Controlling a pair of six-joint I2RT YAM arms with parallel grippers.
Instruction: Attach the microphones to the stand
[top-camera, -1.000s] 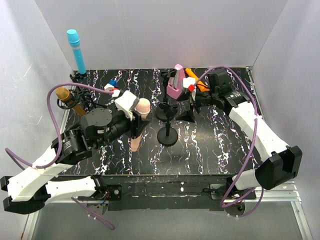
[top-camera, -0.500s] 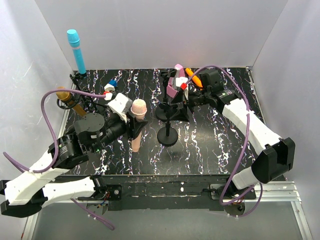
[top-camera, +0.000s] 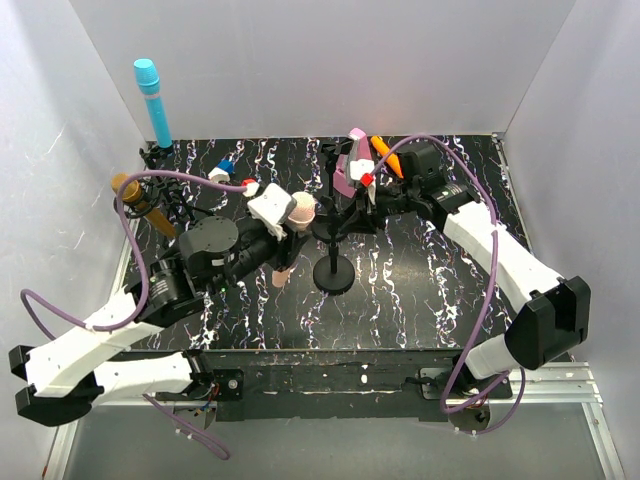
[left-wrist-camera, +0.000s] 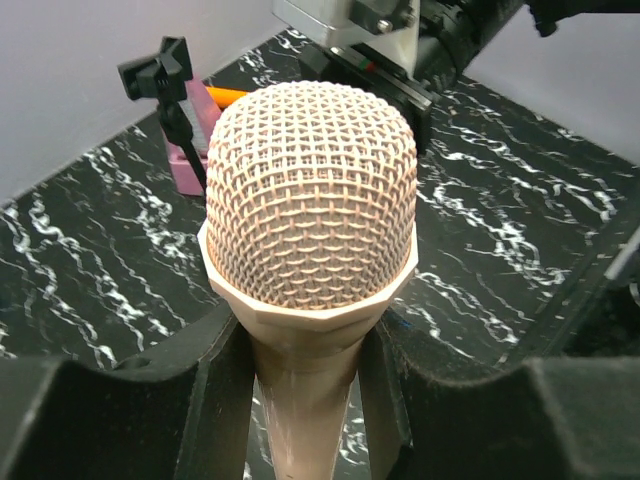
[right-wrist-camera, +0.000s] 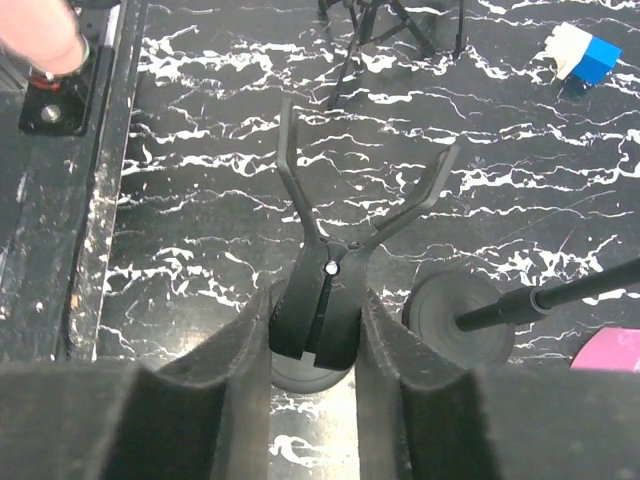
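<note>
Cyan microphone (top-camera: 153, 100) and gold microphone (top-camera: 135, 197) apparently stood mounted well left of the central stand (top-camera: 335, 272); left gripper (top-camera: 285, 235) held the pink-beige microphone (left-wrist-camera: 310, 200) beside it, right gripper (right-wrist-camera: 318, 330) clamped its clip (right-wrist-camera: 322, 285), and the orange microphone (top-camera: 388, 155) lay behind it, unmounted.

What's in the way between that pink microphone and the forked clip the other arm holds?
Nothing visible does. The pink microphone sits close beside the clip with only a clear gap between; the right jaws pinch the clip's base, leaving its prongs free.
</note>
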